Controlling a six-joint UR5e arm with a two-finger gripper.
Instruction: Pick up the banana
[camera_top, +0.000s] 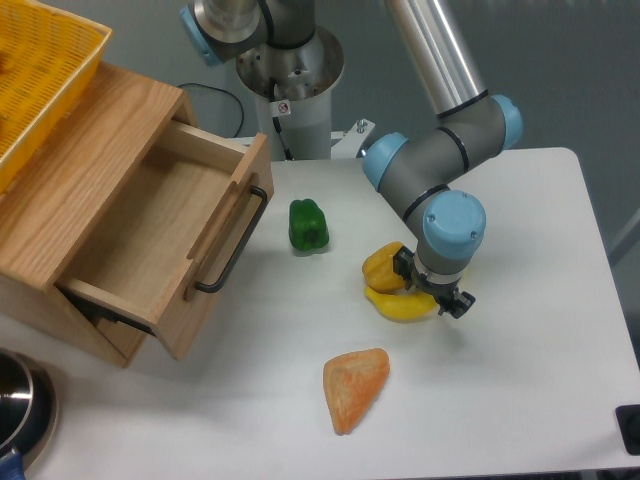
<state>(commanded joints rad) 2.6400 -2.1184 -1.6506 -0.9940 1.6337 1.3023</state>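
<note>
One banana (400, 306) lying flat, long axis left-right, fingers (452, 303) over its right end

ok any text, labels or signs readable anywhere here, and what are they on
No words or numbers can be read anywhere.
Small round red-ringed sign sticker on the white robot base: looks like a prohibition symbol, too small to make out.
Banana, green pepper, drawer, gripper: no markings seen.
</note>
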